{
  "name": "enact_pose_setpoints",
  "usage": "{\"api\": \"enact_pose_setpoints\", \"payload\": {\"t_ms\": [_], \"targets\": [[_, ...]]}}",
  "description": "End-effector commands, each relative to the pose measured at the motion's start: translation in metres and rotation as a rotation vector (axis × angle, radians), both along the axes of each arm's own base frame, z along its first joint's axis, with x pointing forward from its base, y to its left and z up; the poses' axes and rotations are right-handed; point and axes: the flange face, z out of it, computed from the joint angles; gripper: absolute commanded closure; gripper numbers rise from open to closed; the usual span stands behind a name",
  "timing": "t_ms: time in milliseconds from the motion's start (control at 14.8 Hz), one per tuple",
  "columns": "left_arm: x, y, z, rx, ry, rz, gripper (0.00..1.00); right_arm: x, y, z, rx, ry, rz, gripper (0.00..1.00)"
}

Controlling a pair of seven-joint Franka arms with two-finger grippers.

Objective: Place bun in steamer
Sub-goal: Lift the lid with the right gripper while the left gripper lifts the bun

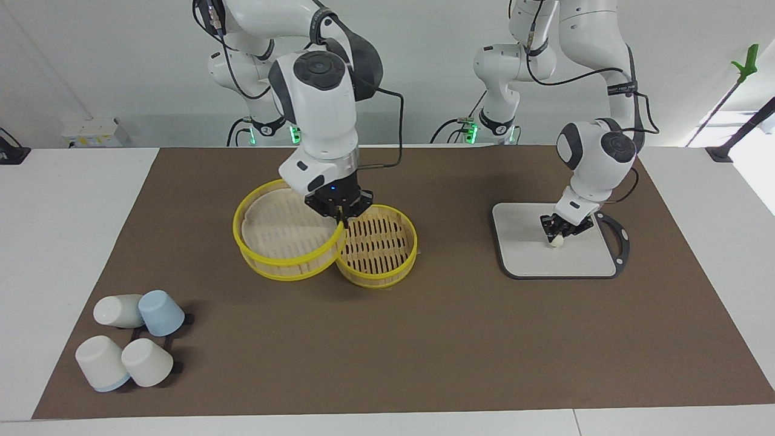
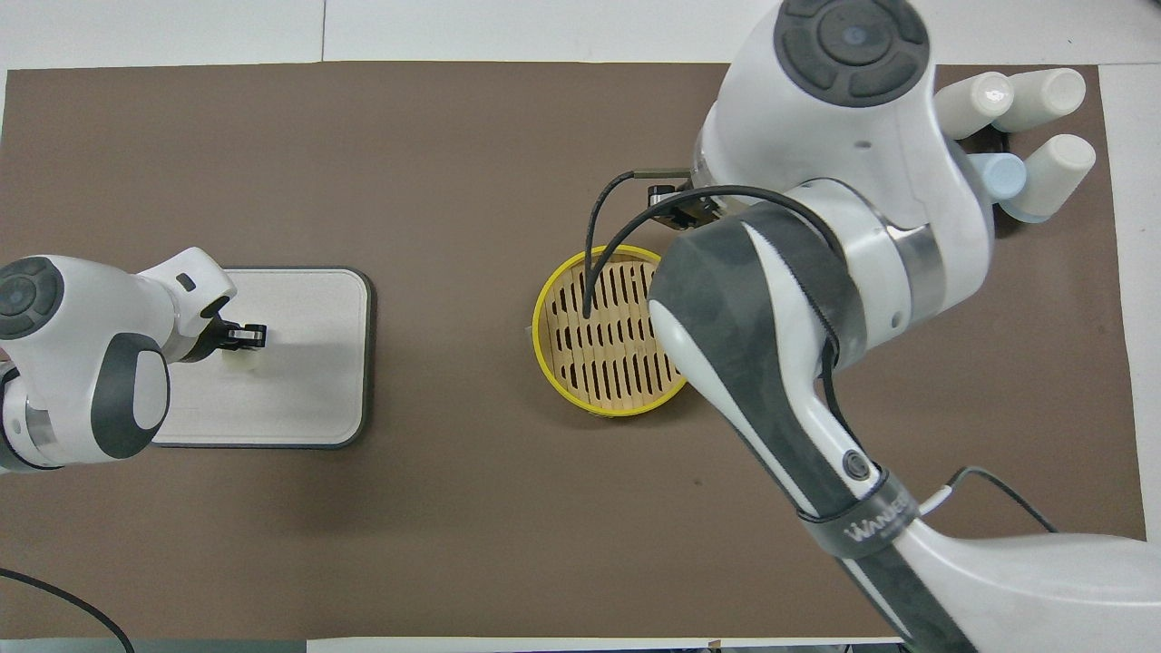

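While the left fingers (image 1: 551, 231) are closed on the bun (image 1: 556, 241), it sits low on the grey board (image 1: 527, 257) at the left arm's end of the tabletop (image 1: 424, 339), well apart from the steamer basket (image 1: 378, 245). The basket stands open near the middle of the tabletop, its slatted bottom bare.

The bun is small, soft and rounded, and only its lower end shows below the fingertips. That makes the grip the first worry. A hard squeeze could dent or tear the dough. A shallow pinch could let it slip out on the lift or somewhere along the carry, and it would then roll on the brown mat. Dough may also stick to the board and stretch as it rises, or cling to a finger at release.

The right fingers (image 1: 342, 221) are shut on the yellow rim of the lid (image 1: 284, 242), holding it tilted just beside the basket, toward the right arm's end. In the facing view the lid's edge overlaps the basket's rim; whether they touch I cannot tell. If that grip slackens, the lid could drop back across the opening or knock the basket aside. The right arm's bulk also hangs over part of the basket, so the left arm coming in could strike it. The cups (image 1: 130, 348) lie well clear and pose no trouble.
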Motion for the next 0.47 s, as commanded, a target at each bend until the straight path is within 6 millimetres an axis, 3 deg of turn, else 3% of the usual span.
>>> {"api": "enact_pose_setpoints", "payload": {"t_ms": [0,271,406], "targets": [[0.027,-0.031,0.038,0.011,0.032,0.053,0.79,-0.008,-0.023,0.014,0.012,0.038,0.026,1.0],[0.055,-0.139,0.087,-0.016,0.037,0.196,0.79,-0.009,-0.047,0.021,0.001,0.065,0.045,1.0],[0.056,-0.197,0.105,-0.038,0.013,0.243,0.78,-0.006,-0.056,0.02,0.001,0.066,0.052,1.0]]}}
